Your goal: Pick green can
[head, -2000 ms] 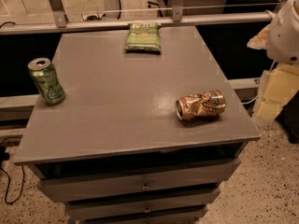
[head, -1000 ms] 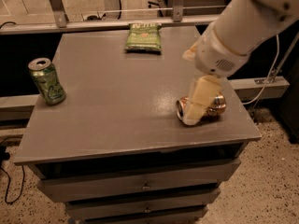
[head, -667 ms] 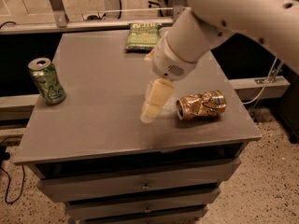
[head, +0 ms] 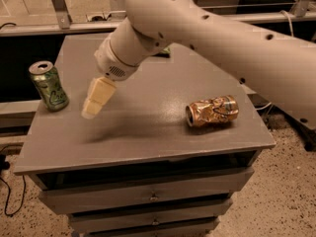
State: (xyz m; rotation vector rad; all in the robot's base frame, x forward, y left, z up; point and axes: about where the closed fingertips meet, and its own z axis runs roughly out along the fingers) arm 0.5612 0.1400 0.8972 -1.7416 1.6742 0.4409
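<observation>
The green can (head: 49,85) stands upright at the left edge of the grey cabinet top (head: 143,132); it is light green with pale swirls and a silver top. My gripper (head: 97,98), cream-coloured, hangs from the big white arm above the table just right of the can, a short gap apart from it. It holds nothing that shows.
A crushed gold-brown can (head: 212,111) lies on its side at the right of the top. The white arm (head: 207,28) crosses from the upper right and hides most of the flat green chip bag at the back. Drawers (head: 153,196) are below the front edge.
The arm has swept leftward across the table, from beside the crushed can to just right of the green can. Both cans have stayed put.
</observation>
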